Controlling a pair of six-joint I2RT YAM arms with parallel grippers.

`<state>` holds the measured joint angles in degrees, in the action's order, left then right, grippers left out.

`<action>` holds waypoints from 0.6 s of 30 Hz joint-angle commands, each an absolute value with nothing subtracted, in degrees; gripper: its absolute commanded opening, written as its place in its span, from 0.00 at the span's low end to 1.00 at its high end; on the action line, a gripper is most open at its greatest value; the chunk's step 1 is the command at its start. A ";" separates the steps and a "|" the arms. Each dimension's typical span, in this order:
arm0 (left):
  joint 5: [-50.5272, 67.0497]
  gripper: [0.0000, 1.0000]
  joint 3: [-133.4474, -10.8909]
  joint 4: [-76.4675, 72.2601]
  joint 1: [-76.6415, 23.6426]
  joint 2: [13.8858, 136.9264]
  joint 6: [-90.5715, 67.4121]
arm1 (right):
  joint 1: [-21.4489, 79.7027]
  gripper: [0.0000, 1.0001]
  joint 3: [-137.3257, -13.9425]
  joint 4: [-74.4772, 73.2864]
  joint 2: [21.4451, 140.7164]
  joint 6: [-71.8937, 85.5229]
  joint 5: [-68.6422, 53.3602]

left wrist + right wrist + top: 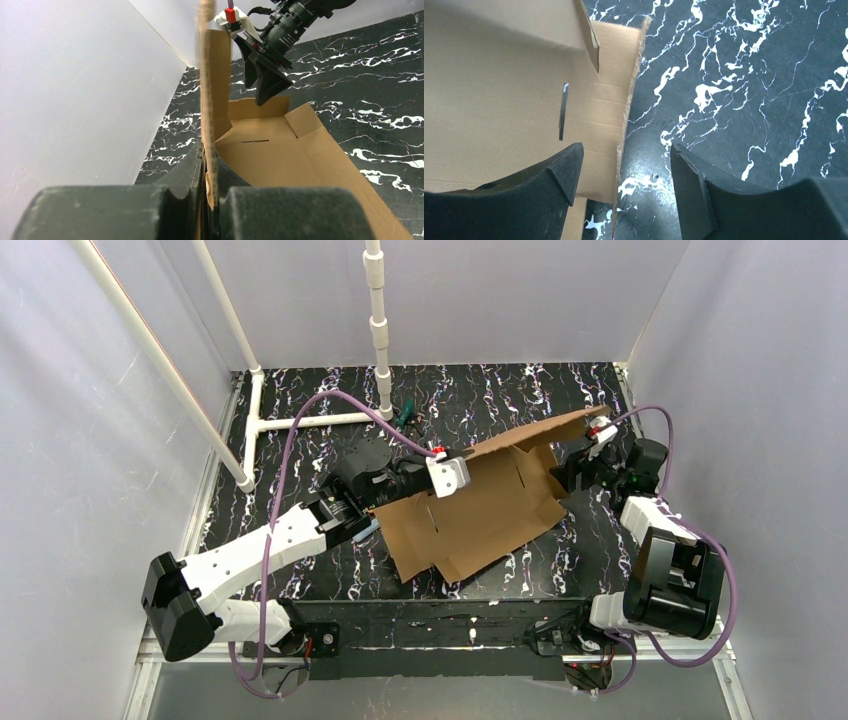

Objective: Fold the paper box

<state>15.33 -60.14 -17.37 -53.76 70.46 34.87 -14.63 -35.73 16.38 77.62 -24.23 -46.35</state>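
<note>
**One end pinched, the other lining up on the edge**

The paper box (480, 510) rests part-folded on the tabletop (300, 400), with dark marbled surface showing on every side of it. The box's far panel (216, 75) stands up off the base at a tilt, while its near half lies flat.

At the box's left end, our left claw (209, 172) is pressed together on the edge of that raised panel, pinching the cardboard between both fingers. At the box's right end, our right claw (624, 150) is spread and grips nothing. One finger (559, 175) hangs over flat cardboard beside a slit (563, 110). The other hangs just outside the box, so the box's edge runs between them.

We judge the step in hand to be taking hold of the right end so the wall can be folded up square. To do it well, we should:

- Treat the left pinch as the anchor and leave it firm.
- Centre the right claw on the edge before closing it.
- Bend the panel along its scored crease rather than across the corrugation.
- Move both ends of the box together. Lifting one end alone would twist the panel, and nothing pins the base, so the box may slide.
</note>
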 commanded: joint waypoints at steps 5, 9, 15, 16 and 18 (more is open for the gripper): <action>9.29 0.00 -56.16 -25.79 -53.83 67.73 29.26 | -17.05 0.79 -34.03 27.68 75.24 -16.81 -49.53; 6.77 0.00 -53.81 -28.91 -53.10 66.67 25.98 | -18.70 0.86 -33.86 28.70 75.93 -16.35 -50.18; 7.74 0.00 -52.03 -33.22 -50.98 65.69 21.40 | -13.85 0.87 -39.65 12.84 80.76 -32.59 -49.16; 8.04 0.00 -51.95 -33.79 -50.79 65.61 20.67 | -12.72 0.86 -40.73 10.73 81.52 -33.66 -47.53; 8.89 0.00 -51.77 -35.58 -50.16 65.52 19.03 | -10.57 0.84 -41.69 13.45 82.58 -32.54 -43.53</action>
<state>8.32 -52.10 -29.74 -50.96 67.94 22.17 -12.75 -38.48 14.87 81.76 -28.99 -47.62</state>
